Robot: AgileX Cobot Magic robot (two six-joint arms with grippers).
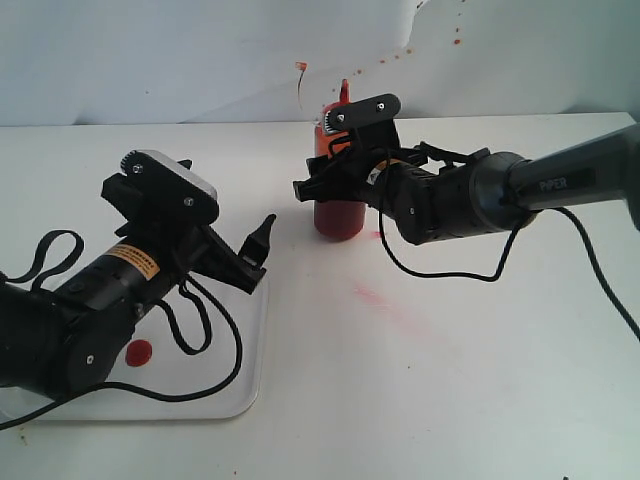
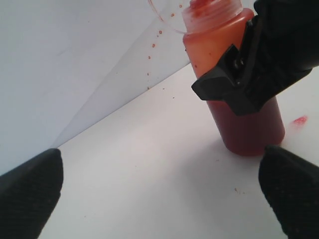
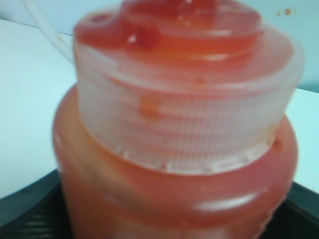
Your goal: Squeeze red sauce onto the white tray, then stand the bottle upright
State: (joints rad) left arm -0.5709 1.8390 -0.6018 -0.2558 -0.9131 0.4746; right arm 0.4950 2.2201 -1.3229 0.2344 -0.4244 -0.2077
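The bottle (image 1: 338,222) stands up, with the right gripper (image 1: 330,188) opening around it.
Up close, a round blob of red sauce (image 1: 139,352) sits on the white tray (image 1: 235,400), with the left gripper (image 1: 258,252) wide open nearby. Farther back, the orange bottle, dark red inside, stands on the table (image 1: 480,380).

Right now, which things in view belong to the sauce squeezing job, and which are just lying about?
Part of the job: bottle, standing upright; right tool opening around it; red sauce blob on the white tray; left tool, open, near the tray.

Just lying about: pink smear on the table; red specks on the back wall.
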